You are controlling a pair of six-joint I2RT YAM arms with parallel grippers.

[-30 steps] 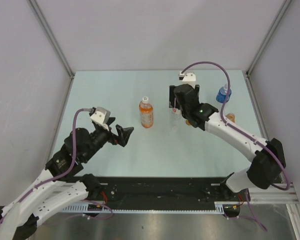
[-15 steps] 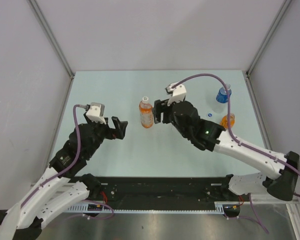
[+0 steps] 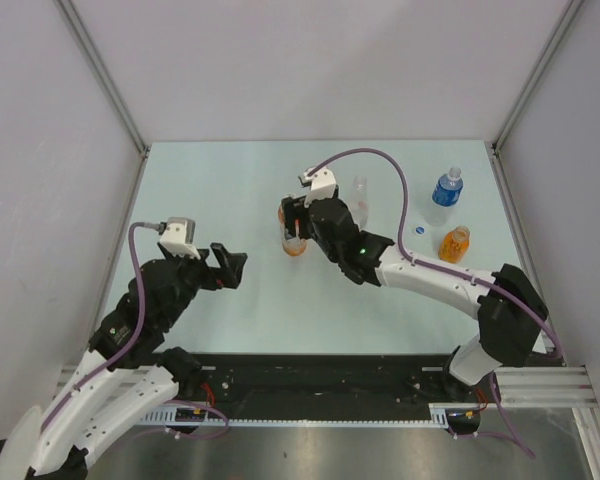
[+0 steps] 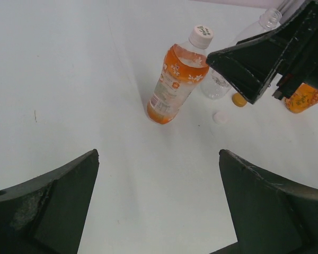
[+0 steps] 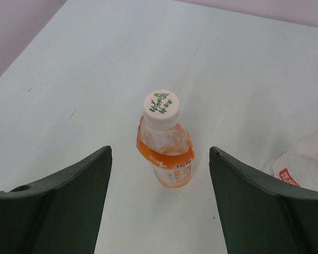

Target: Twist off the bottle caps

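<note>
We hold the right tool [image 5: 158, 153] over the orange-drink bottle [image 5: 168, 161], jaws apart and empty, framing its white cap [image 5: 161, 109], which sits screwed on the neck; we judge this lines up a twisting grip. Our left tool [image 3: 230, 265], wide apart and empty, hangs left of the bottle, probably to steady it.
</note>
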